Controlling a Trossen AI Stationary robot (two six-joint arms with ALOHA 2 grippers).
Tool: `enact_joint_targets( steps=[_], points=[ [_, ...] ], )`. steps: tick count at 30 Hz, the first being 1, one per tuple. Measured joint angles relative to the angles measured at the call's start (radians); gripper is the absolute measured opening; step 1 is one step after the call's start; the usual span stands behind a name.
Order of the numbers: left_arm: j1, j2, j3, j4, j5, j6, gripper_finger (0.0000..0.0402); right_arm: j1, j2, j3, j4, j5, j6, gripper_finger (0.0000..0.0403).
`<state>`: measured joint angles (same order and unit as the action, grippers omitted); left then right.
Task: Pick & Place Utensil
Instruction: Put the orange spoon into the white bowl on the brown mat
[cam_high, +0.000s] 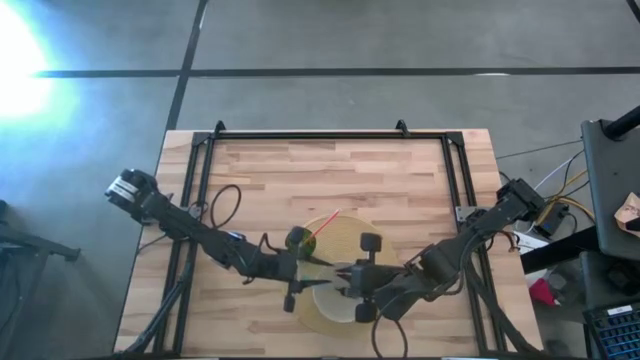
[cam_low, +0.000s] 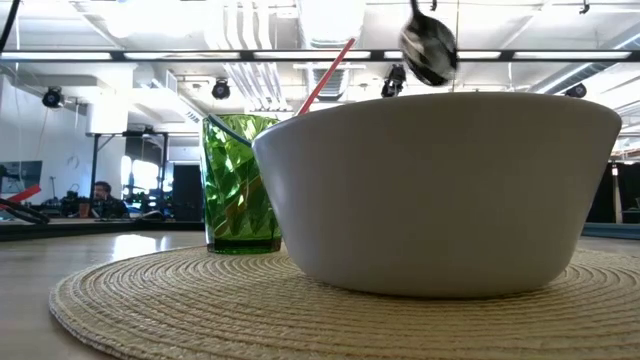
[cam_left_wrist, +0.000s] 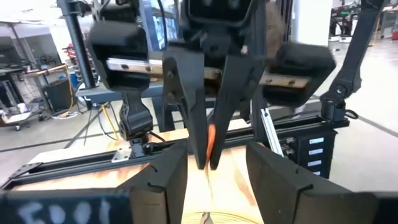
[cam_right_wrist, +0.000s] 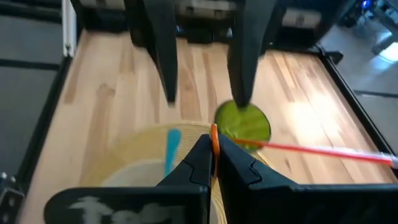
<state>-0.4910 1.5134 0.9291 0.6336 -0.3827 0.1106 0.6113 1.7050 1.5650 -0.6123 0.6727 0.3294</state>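
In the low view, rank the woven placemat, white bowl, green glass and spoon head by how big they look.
Largest to smallest as they look in the low view:
1. Woven placemat
2. White bowl
3. Green glass
4. Spoon head
The bowl seems nearer the camera than the glass, so that gap may be exaggerated.

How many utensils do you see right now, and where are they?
2. An orange-handled spoon pinched in the right gripper above the bowl; a blue utensil lying in the white bowl. Others may be hidden inside the bowl.
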Motion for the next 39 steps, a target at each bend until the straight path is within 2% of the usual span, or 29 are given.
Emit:
enact_joint_targets(
  steps=[14,21,26,32,39],
  points=[
    [-0.001,-0.114,0.0,-0.155,-0.001,-0.028,0.0154,0.037,-0.096,-0.013,-0.249,0.024,0.15,0.0008],
    [-0.001,-0.137,0.001,-0.19,0.0,-0.039,0.0154,0.111,-0.178,-0.108,-0.296,0.203,0.309,0.0008],
    [-0.001,-0.137,0.001,-0.206,-0.001,-0.04,0.0152,0.15,-0.253,-0.231,-0.294,0.308,0.5,0.0008],
    [-0.001,-0.137,0.001,-0.21,-0.001,-0.04,0.0152,0.155,-0.352,-0.402,-0.221,0.351,0.68,0.0008],
    [0.0,-0.137,0.001,-0.21,-0.001,-0.04,0.0152,0.155,-0.507,-0.601,0.068,0.354,0.654,0.0008]
  ],
)
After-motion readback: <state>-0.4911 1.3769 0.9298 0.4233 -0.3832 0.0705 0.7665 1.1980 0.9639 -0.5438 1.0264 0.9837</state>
